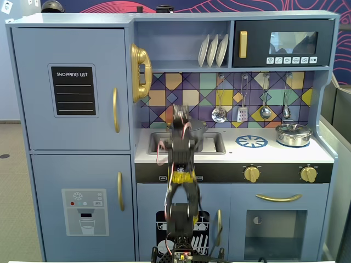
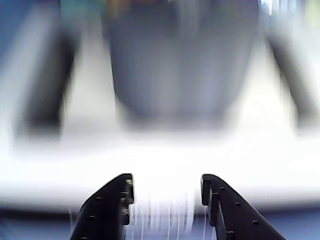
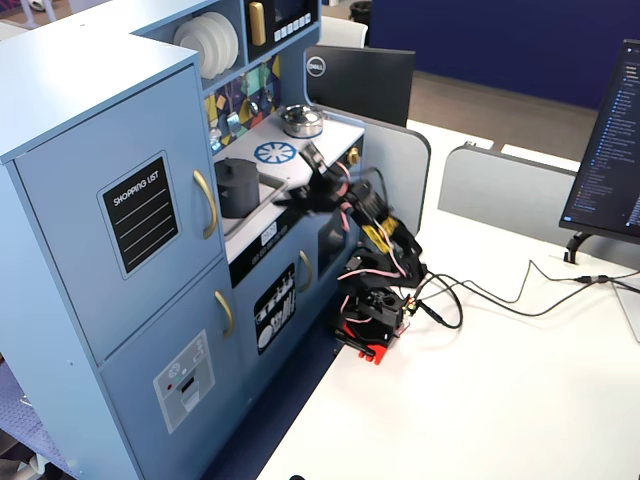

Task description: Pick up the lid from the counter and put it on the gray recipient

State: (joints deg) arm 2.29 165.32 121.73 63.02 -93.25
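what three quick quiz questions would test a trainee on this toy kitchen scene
1. True or false: the gripper has its fingers apart with nothing between them.
2. Multiple choice: where does the shiny steel pot stand in the front fixed view? A) in the sink B) at the right end of the counter C) on the top shelf
3. Fill in: in the side fixed view the gray pot stands in front of the arm, by the ____.

Key: 1 true; 2 B; 3 sink. The dark gray lid can be made out in the side fixed view; the wrist view is blurred.
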